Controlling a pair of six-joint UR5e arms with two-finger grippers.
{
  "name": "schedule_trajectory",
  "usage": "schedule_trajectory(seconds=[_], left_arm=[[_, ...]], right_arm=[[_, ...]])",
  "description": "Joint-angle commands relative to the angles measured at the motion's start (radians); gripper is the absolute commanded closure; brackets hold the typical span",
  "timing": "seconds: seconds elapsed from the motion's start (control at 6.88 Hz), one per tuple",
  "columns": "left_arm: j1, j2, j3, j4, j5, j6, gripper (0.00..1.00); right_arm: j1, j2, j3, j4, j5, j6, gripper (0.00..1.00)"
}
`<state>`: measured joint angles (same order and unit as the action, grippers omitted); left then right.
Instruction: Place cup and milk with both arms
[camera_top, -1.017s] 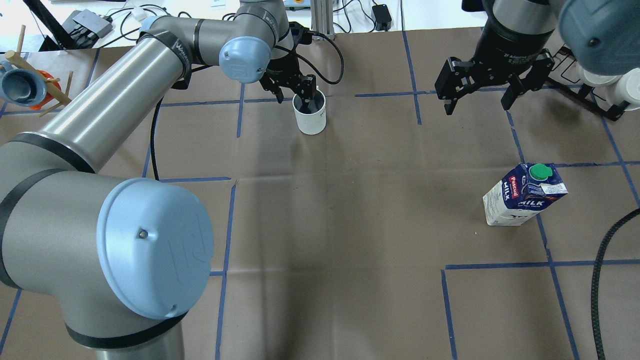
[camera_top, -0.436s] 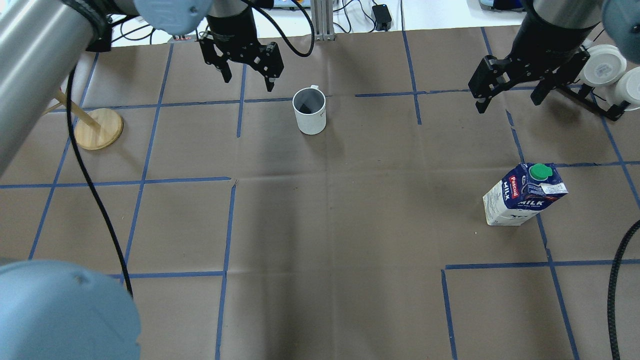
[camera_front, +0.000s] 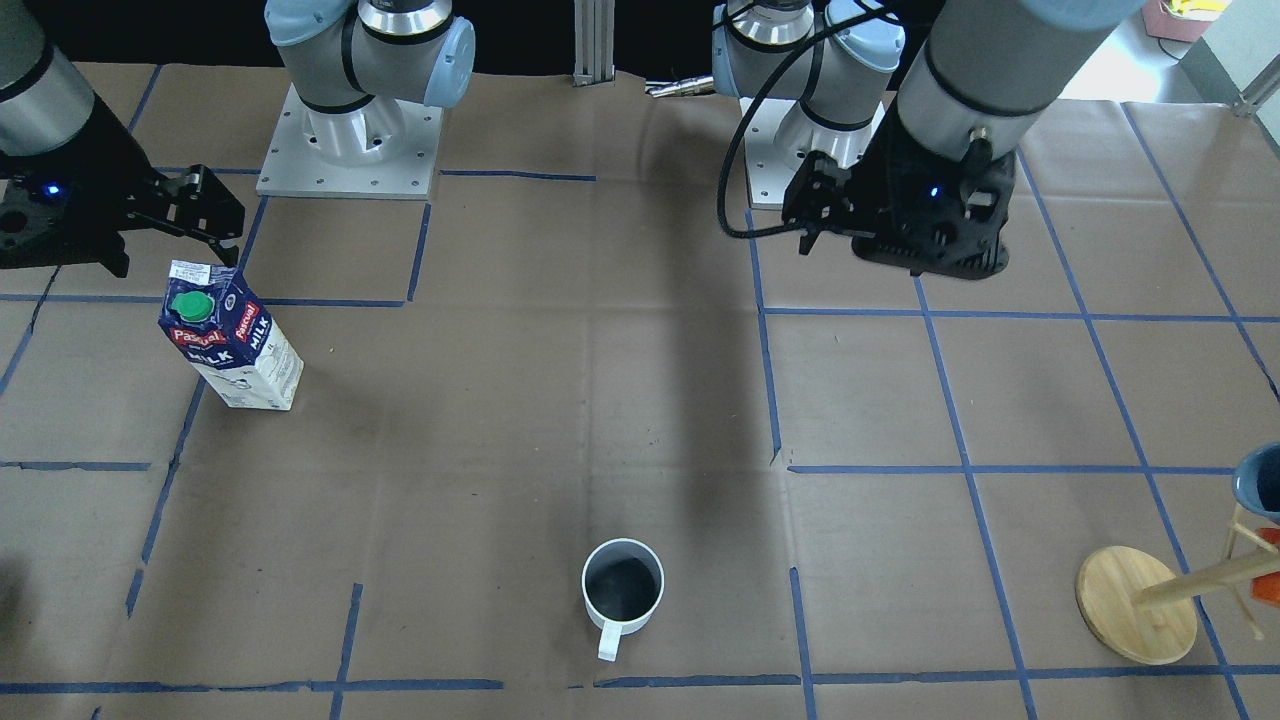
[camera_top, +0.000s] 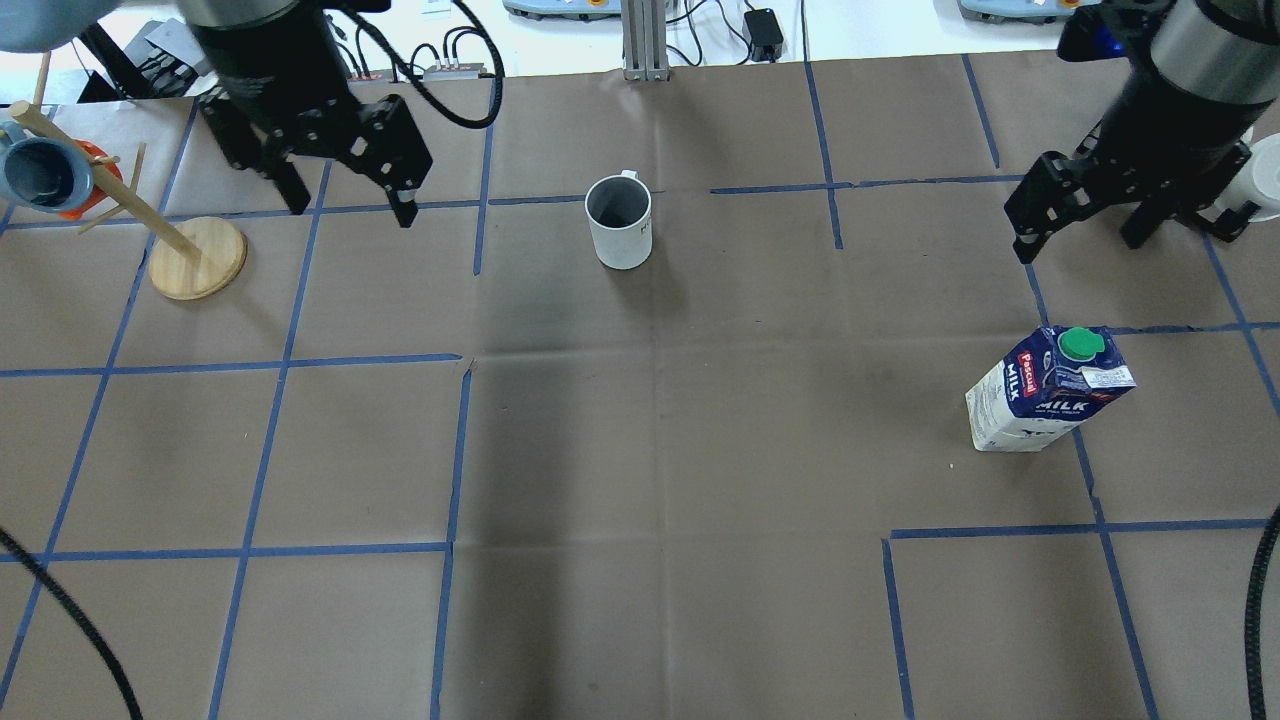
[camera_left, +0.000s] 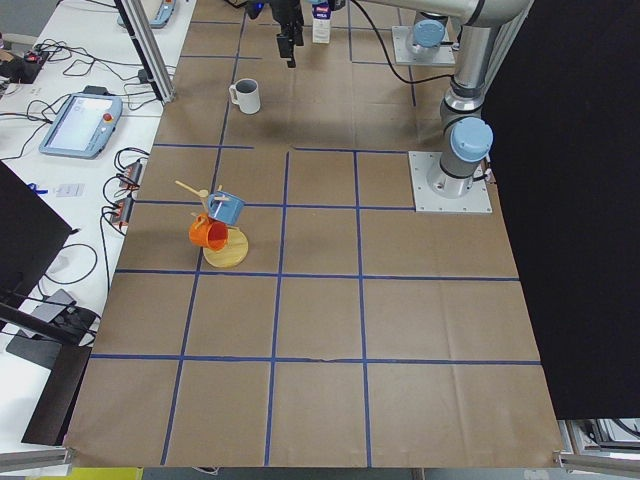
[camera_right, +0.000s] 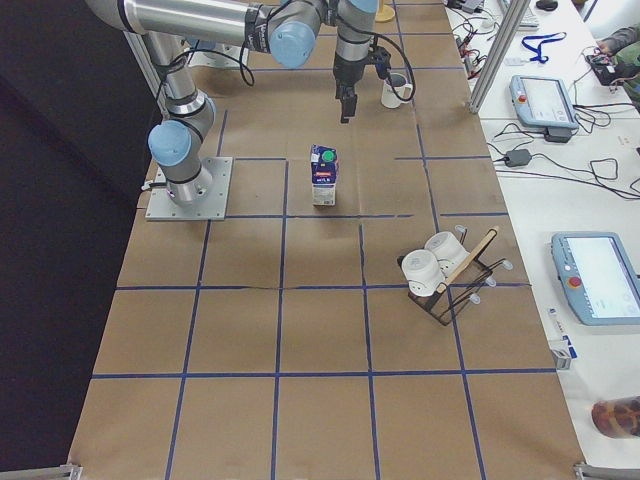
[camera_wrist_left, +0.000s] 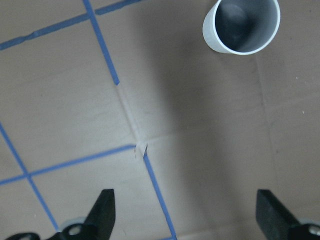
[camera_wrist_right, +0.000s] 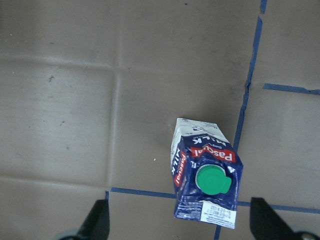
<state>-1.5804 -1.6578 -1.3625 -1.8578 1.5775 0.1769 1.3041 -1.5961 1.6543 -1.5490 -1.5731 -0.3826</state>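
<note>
At the table's far side, the left gripper (camera_top: 350, 205) hung with jaws wide apart, empty. Since 0.4 s ago it had swung leftward, and was now well apart from the cup (camera_top: 620, 222) and high above the table. The right gripper (camera_top: 1078, 240), jaws likewise spread and empty, had shifted toward the milk (camera_top: 1045, 392). Cup and milk stood upright, unmoved, on the brown paper (camera_top: 640, 450).
</note>
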Motion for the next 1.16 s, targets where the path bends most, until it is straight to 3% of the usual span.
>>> schedule_trajectory(seconds=[0.0, 0.15, 0.58, 1.02], left_arm=[[0.037, 0.181, -0.178, -0.008, 0.002, -0.016, 0.00], [0.049, 0.213, -0.216, -0.009, 0.009, 0.005, 0.00], [0.079, 0.213, -0.190, -0.006, 0.003, 0.015, 0.00], [0.082, 0.211, -0.190, -0.006, 0.004, 0.018, 0.00]], right_arm=[[-0.077, -0.013, 0.057, -0.040, -0.001, -0.088, 0.00], [-0.075, -0.013, 0.094, -0.071, 0.004, -0.078, 0.00], [-0.072, -0.009, 0.272, -0.326, 0.005, -0.003, 0.00], [-0.074, -0.004, 0.357, -0.338, -0.011, 0.031, 0.00]])
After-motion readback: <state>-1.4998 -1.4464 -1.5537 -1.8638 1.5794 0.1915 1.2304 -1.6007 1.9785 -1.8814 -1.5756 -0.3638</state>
